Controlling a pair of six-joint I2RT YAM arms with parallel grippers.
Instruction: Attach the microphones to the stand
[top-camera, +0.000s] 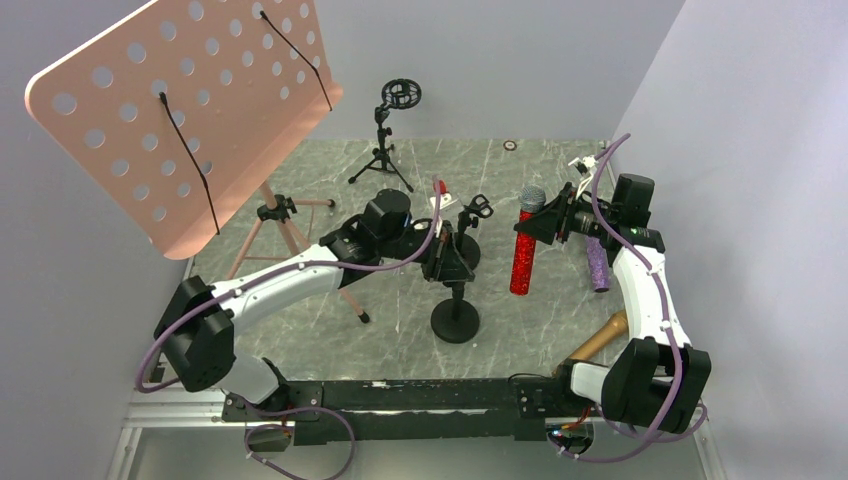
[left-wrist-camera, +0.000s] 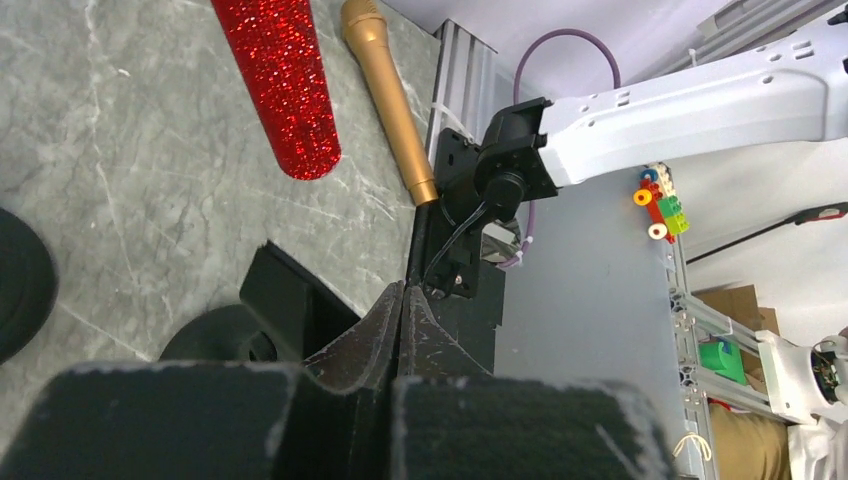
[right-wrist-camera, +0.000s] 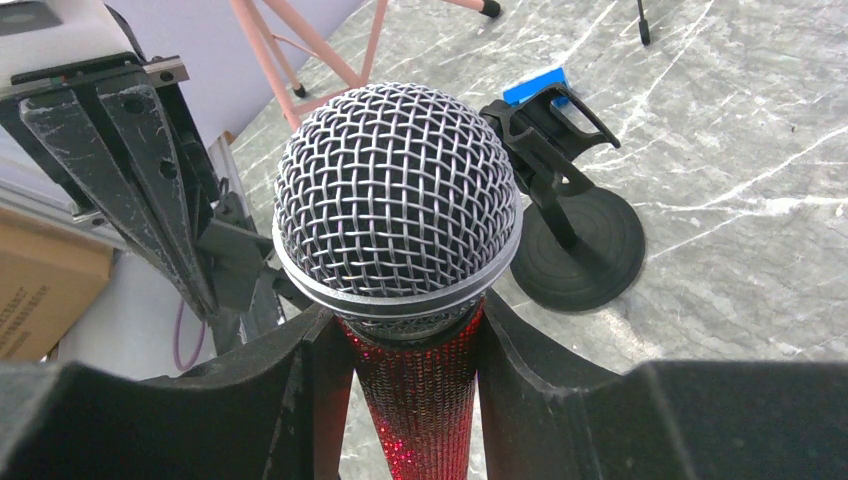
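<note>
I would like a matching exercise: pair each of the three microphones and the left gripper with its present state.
1 red microphone
2 gold microphone
3 purple microphone
4 left gripper

A lying by the base of the right arm
B shut
C held upright in the right gripper
D lying, partly hidden by the right gripper

Pairs: 1-C, 2-A, 3-D, 4-B

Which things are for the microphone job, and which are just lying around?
For the job: red microphone in the right gripper, gold microphone, purple microphone, round-based stand, second round-based stand, perhaps the tripod stand.
Just lying about: pink music stand, toy bricks.
</note>
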